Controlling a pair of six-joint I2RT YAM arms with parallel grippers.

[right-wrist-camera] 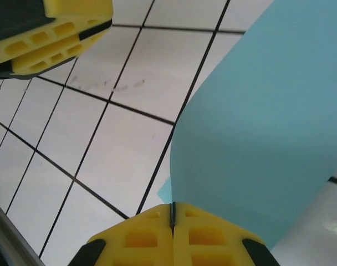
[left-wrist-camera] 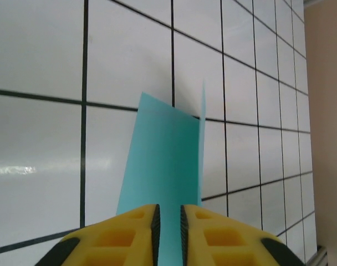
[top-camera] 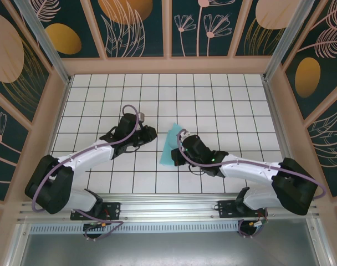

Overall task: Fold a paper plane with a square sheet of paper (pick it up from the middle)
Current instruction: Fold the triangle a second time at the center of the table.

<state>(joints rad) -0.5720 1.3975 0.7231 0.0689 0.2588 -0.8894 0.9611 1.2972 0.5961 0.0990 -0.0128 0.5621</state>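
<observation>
two black-and-white robot arms (top-camera: pixel 85 158) reach in from the near edge of the white, black-gridded worktop (top-camera: pixel 213 100). the thin light turquoise-blue sheet of paper (top-camera: pixel 169 145) (left-wrist-camera: pixel 163 166) (right-wrist-camera: pixel 257 127) is lifted near the worktop's middle, a little toward the near edge, between the two arms. the right tool (top-camera: pixel 178 152) (right-wrist-camera: pixel 172 213) is clamped on the sheet's lower edge, its yellow fingers (right-wrist-camera: pixel 141 238) pressed together on the paper, and the sheet bows up and away from it. the left tool (top-camera: pixel 152 134) (left-wrist-camera: pixel 168 213) (right-wrist-camera: pixel 63 27) sits just beside the sheet without touching it, its fingers a narrow gap apart with nothing between them. from the left wrist, the sheet shows a flat panel with one edge turned upright.
</observation>
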